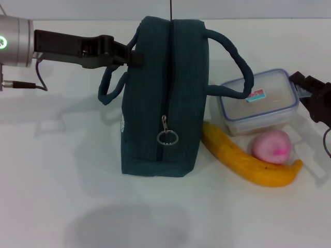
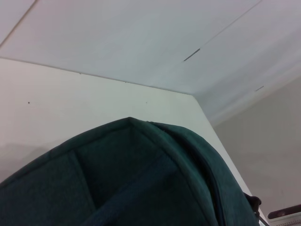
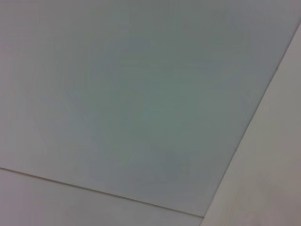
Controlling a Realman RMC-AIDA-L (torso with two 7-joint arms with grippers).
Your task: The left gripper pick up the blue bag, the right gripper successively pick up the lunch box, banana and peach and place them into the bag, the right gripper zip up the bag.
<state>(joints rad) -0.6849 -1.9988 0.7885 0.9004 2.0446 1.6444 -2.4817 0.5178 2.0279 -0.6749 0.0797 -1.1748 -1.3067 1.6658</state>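
Head view. The bag (image 1: 164,98) — dark teal-blue, upright on the white counter (image 1: 62,196) — stands at centre with its zipper running along the top and down the near end; the zip pull (image 1: 166,135) with its ring hangs on that near face. One handle (image 1: 111,88) loops out to the robot's left, the other handle (image 1: 235,59) arches to the right and rests over the lunch box (image 1: 260,101).

The left gripper (image 1: 133,56) reaches in from the left at the bag's upper edge, its dark fingers at the left handle; whether they are closed on the strap cannot be told. The right gripper (image 1: 316,95) sits at the right edge, just beside the lunch box; how its fingers stand cannot be told.

The lunch box, clear with a blue-rimmed lid, lies right of the bag. In front of it lies the banana (image 1: 248,160), one end near the bag's base, curving rightward. The peach (image 1: 271,146) — pink — sits between the lunch box and the banana, touching the banana.

Left wrist view: the bag's fabric (image 2: 141,179) fills the lower part, close up. Right wrist view: only pale flat surfaces.
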